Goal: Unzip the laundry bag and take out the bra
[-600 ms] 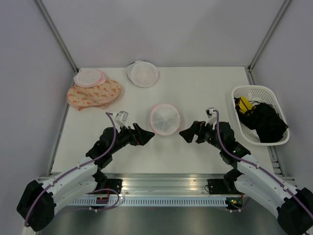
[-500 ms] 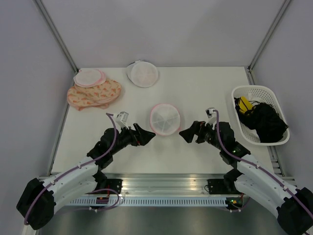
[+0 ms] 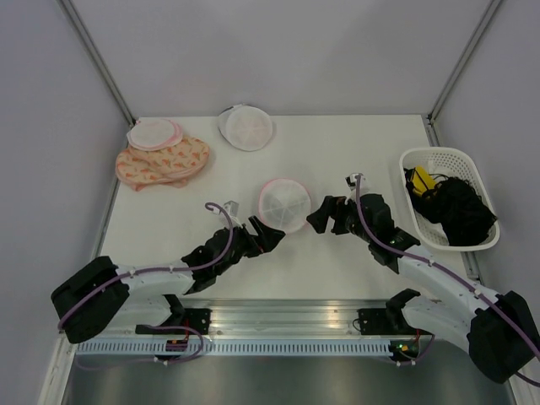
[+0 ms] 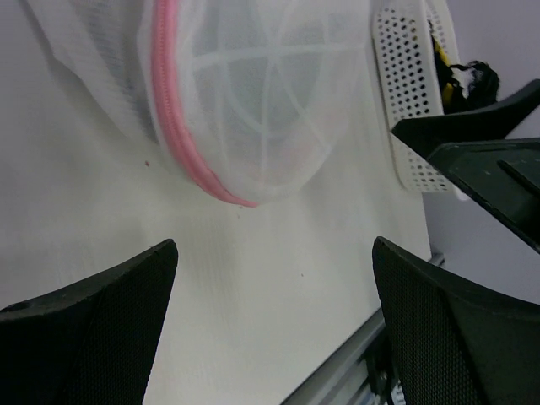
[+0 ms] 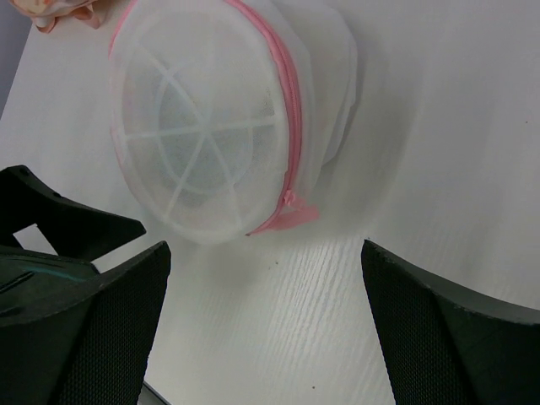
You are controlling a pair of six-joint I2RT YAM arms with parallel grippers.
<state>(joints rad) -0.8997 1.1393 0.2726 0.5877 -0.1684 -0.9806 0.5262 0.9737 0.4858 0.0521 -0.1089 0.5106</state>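
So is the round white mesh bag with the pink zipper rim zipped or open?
Zipped. On the round white mesh laundry bag, the pink zipper runs closed between both domes, no gap.

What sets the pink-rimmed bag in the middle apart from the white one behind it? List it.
The laundry bag has a pink zipper rim; the white case shows none. The laundry bag lies between the open left tool and right tool; the white case sits far back, away from both. Both are round white mesh.

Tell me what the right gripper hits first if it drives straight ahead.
Probably the laundry bag, near its pink zipper pull; the open right gripper has only bare table before it.
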